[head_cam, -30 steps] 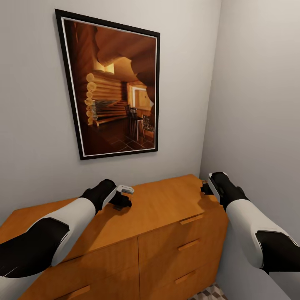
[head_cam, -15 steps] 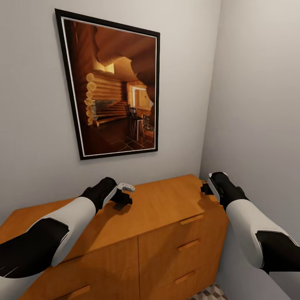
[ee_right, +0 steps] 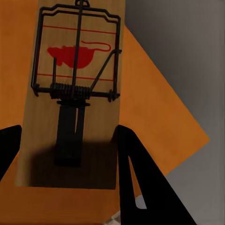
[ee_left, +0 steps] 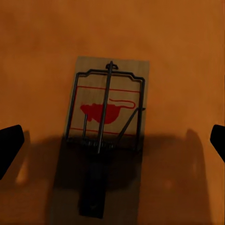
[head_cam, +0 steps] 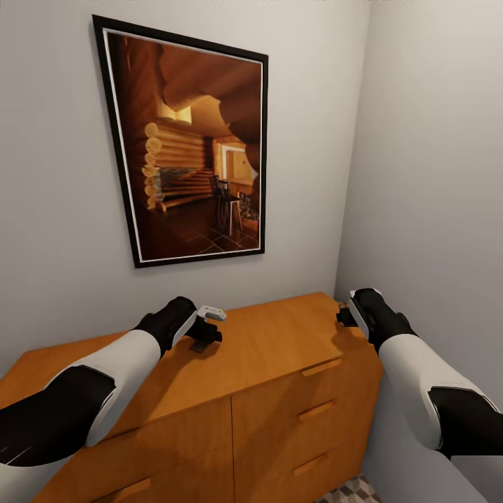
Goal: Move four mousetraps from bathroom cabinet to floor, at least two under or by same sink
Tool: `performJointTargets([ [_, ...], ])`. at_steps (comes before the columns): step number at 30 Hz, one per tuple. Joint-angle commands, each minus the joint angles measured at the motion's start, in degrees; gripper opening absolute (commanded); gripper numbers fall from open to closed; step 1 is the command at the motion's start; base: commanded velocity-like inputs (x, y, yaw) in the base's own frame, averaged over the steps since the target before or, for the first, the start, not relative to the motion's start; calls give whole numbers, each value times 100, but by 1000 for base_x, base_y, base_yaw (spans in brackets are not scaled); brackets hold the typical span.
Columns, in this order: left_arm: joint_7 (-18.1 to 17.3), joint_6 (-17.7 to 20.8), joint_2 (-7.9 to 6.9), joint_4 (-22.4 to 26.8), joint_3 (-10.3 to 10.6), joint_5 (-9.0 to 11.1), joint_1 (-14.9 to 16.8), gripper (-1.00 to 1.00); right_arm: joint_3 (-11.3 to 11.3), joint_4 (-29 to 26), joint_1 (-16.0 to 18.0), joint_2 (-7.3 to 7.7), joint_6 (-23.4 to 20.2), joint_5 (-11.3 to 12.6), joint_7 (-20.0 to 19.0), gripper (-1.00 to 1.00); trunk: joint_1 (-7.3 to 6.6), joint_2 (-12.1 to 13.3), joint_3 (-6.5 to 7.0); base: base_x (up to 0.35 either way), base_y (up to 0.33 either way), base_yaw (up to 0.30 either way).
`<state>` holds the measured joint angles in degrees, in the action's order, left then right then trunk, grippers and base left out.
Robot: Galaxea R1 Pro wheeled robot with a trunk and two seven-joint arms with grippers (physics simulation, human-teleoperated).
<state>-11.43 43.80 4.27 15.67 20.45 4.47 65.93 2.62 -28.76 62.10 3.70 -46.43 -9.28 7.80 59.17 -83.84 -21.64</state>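
The orange-brown cabinet (head_cam: 279,346) stands against the wall below me, its drawers closed. One mousetrap (ee_left: 108,110), a small wooden slab with a wire bar and a red mouse print, lies flat on the cabinet top. My left gripper (ee_left: 112,140) hovers over it, open, with the dark fingertips (ee_left: 9,146) far apart on either side. In the head view the left gripper (head_cam: 204,335) hangs over the middle of the top. Another mousetrap (ee_right: 70,89) sits between the fingers (ee_right: 133,173) of my right gripper (ee_right: 69,131), which press on its long edges, by the cabinet's right corner (head_cam: 342,316).
A large framed picture (head_cam: 192,150) of a log cabin hangs on the wall above the cabinet. A grey side wall (head_cam: 433,175) closes in right beside the right arm. A scrap of patterned bathroom floor (head_cam: 353,491) shows at the cabinet's foot.
My left gripper has shifted slightly toward the wall over the cabinet top. The right arm has stayed still.
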Motion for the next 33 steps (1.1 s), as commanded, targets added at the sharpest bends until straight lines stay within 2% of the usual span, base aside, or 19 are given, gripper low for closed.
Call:
performJointTargets([
  [1, 0, 23, -5, 6, 48, 45, 6, 100, 28, -7, 4, -4, -24, -40, -24, -100, 0, -5, -7, -76, 0, 0],
  [9, 0, 23, -11, 0, 55, 38, 6, 100, 28, -7, 4, -3, -24, -39, -24, -100, 0, -5, -7, -163, 0, 0],
  [21, 0, 23, -18, -10, 55, 37, 7, 100, 28, -7, 4, -2, -16, -47, -24, -100, 0, -5, -7, -21, 0, 0],
  [33, 5, 16, -155, -3, 47, 36, 8, 100, 28, -7, 4, -1, -16, -48, -24, -100, 0, -5, -7, 0, 0, 0],
])
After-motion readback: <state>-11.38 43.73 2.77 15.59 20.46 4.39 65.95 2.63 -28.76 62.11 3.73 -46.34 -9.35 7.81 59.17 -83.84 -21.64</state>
